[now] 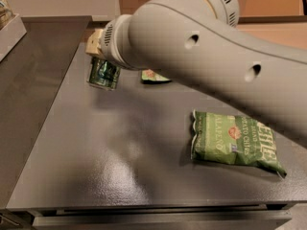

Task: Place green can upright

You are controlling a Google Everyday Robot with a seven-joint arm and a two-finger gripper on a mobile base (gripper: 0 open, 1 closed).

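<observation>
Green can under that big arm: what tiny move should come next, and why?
Probably lower it straight down. The green can hangs slightly tilted in the end effector over the far left of the table, seemingly above bare surface, well apart from the chip bag.

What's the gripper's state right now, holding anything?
Gripper: closed on the green can, at the far left of the table.

High view, down across table [120, 147]; claw [100, 61] upper-left.
</observation>
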